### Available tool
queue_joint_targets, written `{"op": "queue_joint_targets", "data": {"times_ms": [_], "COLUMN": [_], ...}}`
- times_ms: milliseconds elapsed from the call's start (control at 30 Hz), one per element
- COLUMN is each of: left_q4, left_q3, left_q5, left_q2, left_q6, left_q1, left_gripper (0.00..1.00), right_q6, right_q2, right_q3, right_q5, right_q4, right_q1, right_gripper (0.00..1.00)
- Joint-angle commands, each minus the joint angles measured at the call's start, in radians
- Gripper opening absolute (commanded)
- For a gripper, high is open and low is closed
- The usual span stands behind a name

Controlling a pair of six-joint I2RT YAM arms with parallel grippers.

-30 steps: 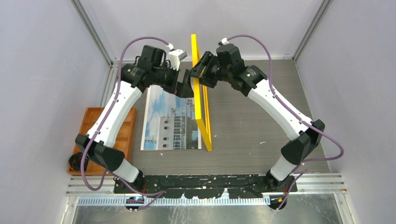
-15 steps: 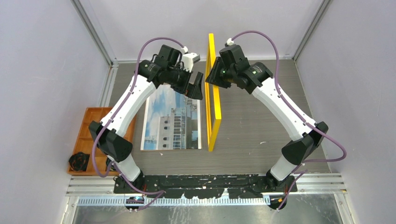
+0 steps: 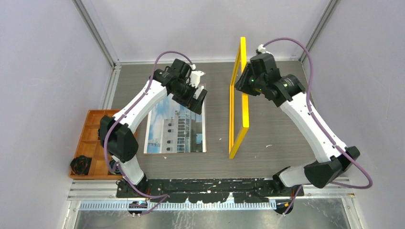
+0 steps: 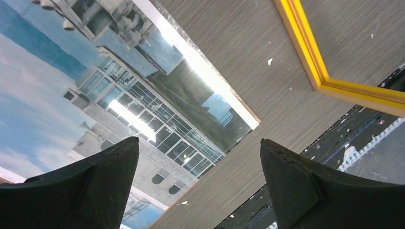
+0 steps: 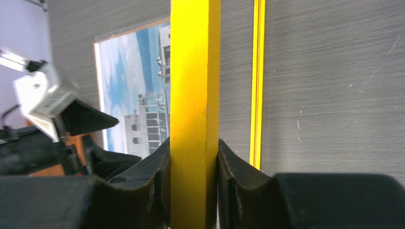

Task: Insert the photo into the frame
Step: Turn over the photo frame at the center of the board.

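Right tool (image 5: 193,148) clamped on frame (image 5: 193,71) edge | left tool (image 4: 199,142) wide open above photo (image 4: 71,95)

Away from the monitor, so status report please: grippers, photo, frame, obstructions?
Left gripper open, above far end of photo. Right gripper shut on frame, held upright on edge. Photo flat, face up, left of frame. Nothing between them.

Two white-and-black jointed arms bend inward from side-by-side bases. The left arm reaches forward and angles down at the wrist; the left claw (image 3: 198,98) points downward with its fingers spread wide, holding nothing. The right arm arches higher, and the right claw (image 3: 243,81) faces left, its fingers pressed against both sides of the frame (image 5: 195,71) bar.
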Motion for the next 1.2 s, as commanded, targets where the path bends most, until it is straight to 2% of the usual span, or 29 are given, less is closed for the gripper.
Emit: {"op": "queue_joint_targets", "data": {"times_ms": [0, 67, 200, 300, 367, 633, 767, 900, 1167], "left_q4": [0.059, 0.068, 0.087, 0.114, 0.128, 0.168, 0.213, 0.168, 0.206], "left_q3": [-0.019, -0.019, -0.025, -0.044, -0.045, -0.005, 0.002, 0.032, -0.003], "left_q5": [-0.013, 0.001, 0.015, 0.012, 0.005, -0.057, -0.127, -0.138, -0.13], "left_q2": [0.0, -0.002, -0.007, -0.01, 0.002, 0.117, 0.208, 0.288, 0.319], "left_q6": [0.029, 0.015, 0.003, -0.004, -0.007, -0.015, -0.015, 0.005, 0.006], "left_q1": [-0.006, -0.006, -0.006, -0.011, -0.02, -0.078, -0.103, -0.104, -0.105], "left_gripper": [1.0, 1.0, 1.0, 1.0, 1.0, 1.0, 0.95, 0.89, 0.84], "right_q6": [0.044, 0.08, 0.062, 0.049, 0.035, -0.005, -0.026, -0.053, -0.105], "right_q2": [-0.087, -0.112, -0.127, -0.141, -0.145, -0.209, -0.224, -0.227, -0.201], "right_q3": [-0.119, -0.141, -0.152, -0.185, -0.205, -0.281, -0.316, -0.343, -0.374], "right_q5": [-0.234, -0.306, -0.332, -0.343, -0.341, -0.3, -0.299, -0.303, -0.341], "right_q4": [0.1, 0.148, 0.128, 0.102, 0.077, 0.054, 0.074, 0.075, 0.084], "right_q1": [-0.102, -0.145, -0.182, -0.198, -0.205, -0.213, -0.215, -0.214, -0.214], "right_gripper": [0.18, 0.18, 0.22, 0.33, 0.36, 0.38, 0.37, 0.36, 0.36]}}
